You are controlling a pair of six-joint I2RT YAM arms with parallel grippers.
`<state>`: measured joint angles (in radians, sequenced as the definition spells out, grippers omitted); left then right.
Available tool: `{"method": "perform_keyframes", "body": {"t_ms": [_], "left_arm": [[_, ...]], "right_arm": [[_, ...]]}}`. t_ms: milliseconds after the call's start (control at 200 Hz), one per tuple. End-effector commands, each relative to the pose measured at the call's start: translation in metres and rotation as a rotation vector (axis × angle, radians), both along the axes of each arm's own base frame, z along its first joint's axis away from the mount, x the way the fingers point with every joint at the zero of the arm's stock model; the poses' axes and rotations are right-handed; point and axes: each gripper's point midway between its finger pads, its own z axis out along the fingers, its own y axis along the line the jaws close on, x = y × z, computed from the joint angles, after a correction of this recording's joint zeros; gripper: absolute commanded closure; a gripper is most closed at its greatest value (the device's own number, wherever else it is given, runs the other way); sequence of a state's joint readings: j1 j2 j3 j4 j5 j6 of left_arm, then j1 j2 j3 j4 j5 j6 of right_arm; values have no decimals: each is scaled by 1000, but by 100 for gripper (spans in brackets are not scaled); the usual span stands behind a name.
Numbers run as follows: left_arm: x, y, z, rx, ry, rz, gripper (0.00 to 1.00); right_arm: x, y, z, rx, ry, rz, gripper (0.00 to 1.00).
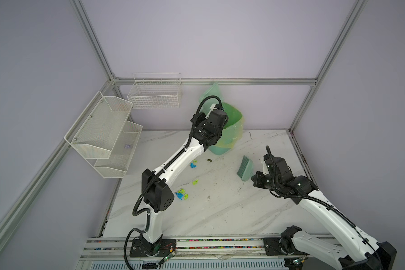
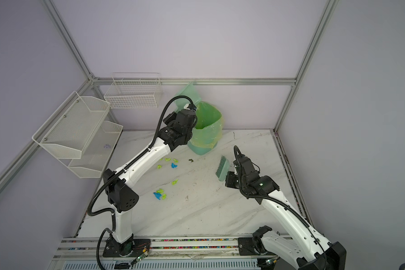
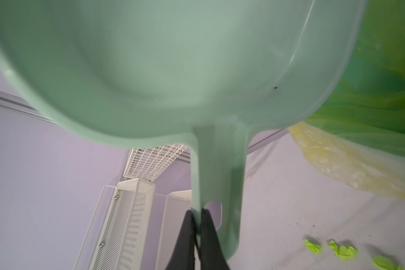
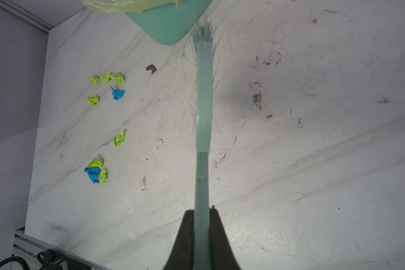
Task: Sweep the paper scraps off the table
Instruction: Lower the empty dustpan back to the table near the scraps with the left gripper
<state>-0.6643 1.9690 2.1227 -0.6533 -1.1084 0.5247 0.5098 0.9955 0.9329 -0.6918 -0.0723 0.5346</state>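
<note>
Surface: scuffed white table, not clean yet.
Litter: scraps lie in loose groups left of centre, well apart from the brush.
Left arm: left gripper clamps the dustpan handle, pan tipped at the bin, far centre; no scraps show in it.
Right arm: right gripper pinches the brush handle, right of centre.
Progress: plenty left to sweep, by the look of it.

Crinkled paper scraps, scuffed marble-veined table, smooth plastic dustpan

A robot lab cell.
Aluminium frame rails, plain lilac wall panels, two robot arms bolted to a base rail.
</note>
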Motion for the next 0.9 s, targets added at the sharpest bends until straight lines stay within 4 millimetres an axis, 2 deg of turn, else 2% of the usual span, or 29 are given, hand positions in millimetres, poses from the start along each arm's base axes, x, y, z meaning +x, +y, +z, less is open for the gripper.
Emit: {"method": "perform_keyframes", "body": {"t_ms": [0,195,305,560,810,825,895], "left_arm": [[-33,13,15,-188,25,-18,100],[-71,27,7,-341,124,-42,100],[-94,35,-6,-411,201,-40,100],[-141,54,-74,-550,419,19,100],[-176,73,-132,-688,514,103,100],[-181,76,-128,-710,501,96,100],[-189,83,-142,-759,530,112,100]], "right_arm": [[3,1,10,30,-31,-8,100],[0,6,6,58,-21,8,100],[2,7,6,61,-26,5,100],[5,14,9,89,-24,22,100],[6,23,13,168,-11,10,100],[5,24,14,176,-9,9,100],[5,28,17,215,-6,6,100]]}}
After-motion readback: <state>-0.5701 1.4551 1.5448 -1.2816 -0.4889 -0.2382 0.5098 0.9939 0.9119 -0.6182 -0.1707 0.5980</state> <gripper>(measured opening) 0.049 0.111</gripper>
